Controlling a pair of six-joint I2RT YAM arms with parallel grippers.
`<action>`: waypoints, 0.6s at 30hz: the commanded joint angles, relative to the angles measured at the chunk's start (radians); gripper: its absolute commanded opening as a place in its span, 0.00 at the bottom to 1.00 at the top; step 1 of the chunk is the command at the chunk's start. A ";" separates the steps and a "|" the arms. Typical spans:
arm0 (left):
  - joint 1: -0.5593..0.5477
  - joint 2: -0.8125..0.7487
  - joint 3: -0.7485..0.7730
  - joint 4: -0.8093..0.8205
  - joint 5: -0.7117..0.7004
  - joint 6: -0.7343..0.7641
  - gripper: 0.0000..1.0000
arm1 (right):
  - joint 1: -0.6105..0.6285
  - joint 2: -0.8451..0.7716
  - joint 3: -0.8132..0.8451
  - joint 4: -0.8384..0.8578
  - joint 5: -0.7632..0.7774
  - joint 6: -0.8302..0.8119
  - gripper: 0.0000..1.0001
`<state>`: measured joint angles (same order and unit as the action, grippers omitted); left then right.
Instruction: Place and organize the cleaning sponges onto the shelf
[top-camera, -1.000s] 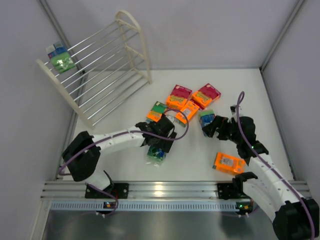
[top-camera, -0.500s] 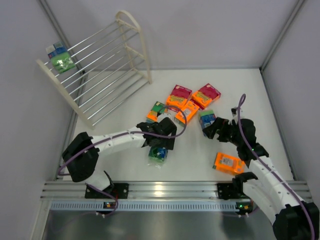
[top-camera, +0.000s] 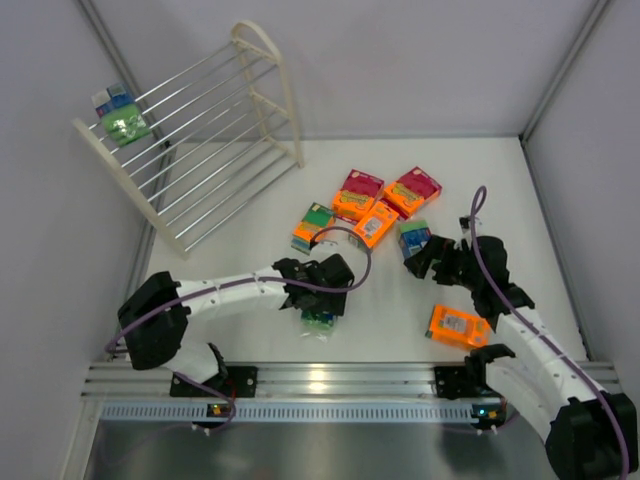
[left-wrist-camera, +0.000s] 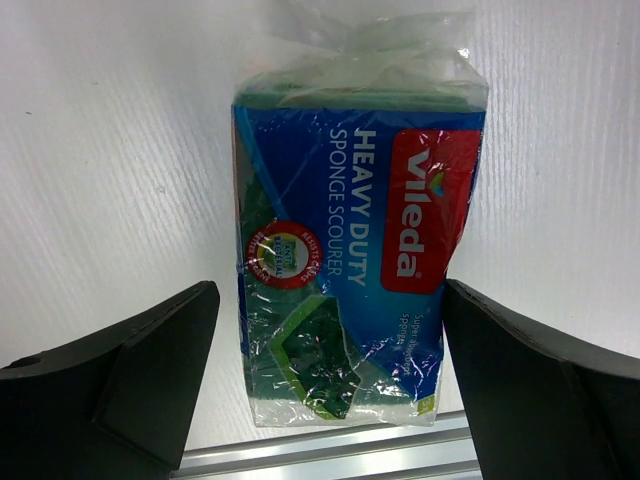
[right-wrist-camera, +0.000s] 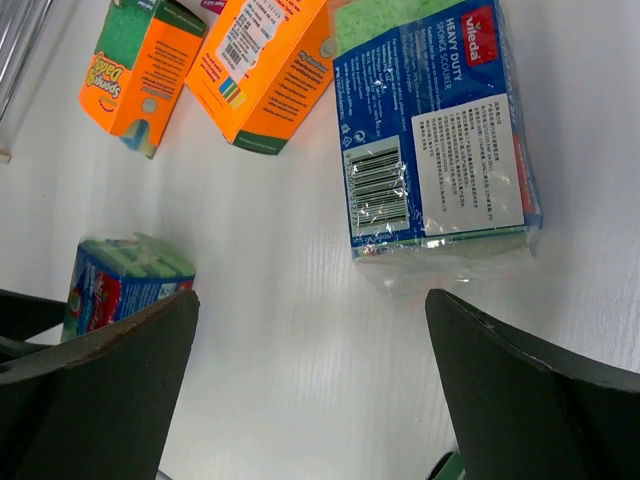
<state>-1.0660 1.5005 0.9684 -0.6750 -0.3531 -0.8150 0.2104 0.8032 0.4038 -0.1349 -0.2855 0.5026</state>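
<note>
Since the green plastic-wrapped sponge pack with the blue and red label (left-wrist-camera: 350, 250) is only foam in a loose film bag, I'd judge it light, soft and squashy. Its wrapper may slide or crinkle under a pinch. It lies flat, well away from the cream-white rod shelf (top-camera: 268, 80) on the side towards the arms, just short of the ribbed aluminium rail (top-camera: 320, 385).

The left gripper (left-wrist-camera: 345, 340) hangs over the pack with its jaws spread wide, one black finger along each long edge, and appears to touch nothing. The best hold, to my eye, is across the narrow width at mid-body, where foam backs the film, not at the puffy sealed end.

The right gripper (right-wrist-camera: 310, 380) is also wide apart and empty. It hovers by a second green pack (right-wrist-camera: 435, 140) lying barcode-up, farther from the shelf than the cluster of orange packs (top-camera: 375, 205). One lone orange pack (top-camera: 458, 325) lies farthest from the shelf.

Another green pack (top-camera: 120, 115) already sits on the shelf's upper rods, at the end by the wall.

The white tabletop (top-camera: 390, 300) is flat and finely ribbed, so a pack should neither roll nor skid much. Pale walls close in on three sides. The shelf stands slantwise in the far corner, with its rods sloping.
</note>
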 joint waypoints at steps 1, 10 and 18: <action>-0.020 -0.031 -0.023 -0.035 -0.020 -0.055 0.98 | 0.017 0.013 0.021 0.040 -0.014 0.008 0.99; -0.124 0.081 0.006 -0.035 -0.030 -0.105 0.98 | 0.020 0.007 0.017 0.029 -0.015 0.010 0.99; -0.129 0.046 -0.049 -0.035 -0.053 -0.173 0.87 | 0.023 -0.010 0.012 0.017 -0.011 0.013 0.99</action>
<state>-1.1931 1.5856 0.9432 -0.6907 -0.3649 -0.9386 0.2161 0.8169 0.4038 -0.1356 -0.2905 0.5030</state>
